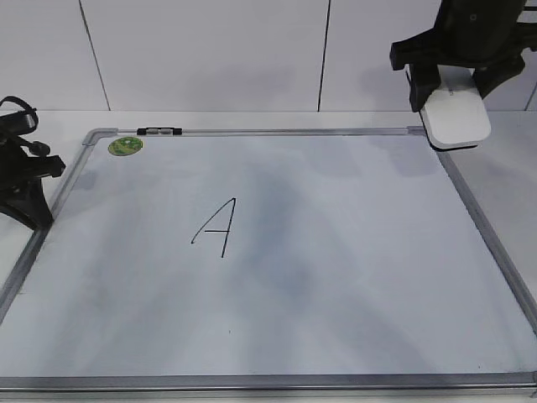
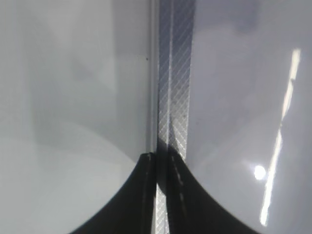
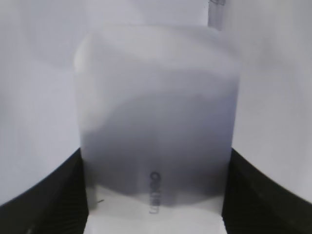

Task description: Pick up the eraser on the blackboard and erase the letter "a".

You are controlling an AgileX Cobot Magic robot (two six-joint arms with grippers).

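Note:
The blackboard (image 1: 352, 252) is a white board in a silver frame lying flat on the table. My right gripper (image 1: 454, 87) is shut on the white eraser (image 1: 456, 118) and holds it over the board's far right corner. In the right wrist view the eraser (image 3: 156, 112) fills the space between the jaws (image 3: 156, 195), its grey lettering facing the camera. A tall capital "A" (image 1: 216, 227) stands left of the middle. No lowercase "a" shows; there is only a tiny dark speck (image 1: 229, 330) below the "A". My left gripper (image 1: 33, 210) is shut and empty over the board's left frame (image 2: 171, 97).
A round green sticker (image 1: 125, 145) sits in the far left corner, with a small black-and-white clip (image 1: 159, 131) on the frame next to it. Faint grey smears cover the board. A white wall stands behind the table.

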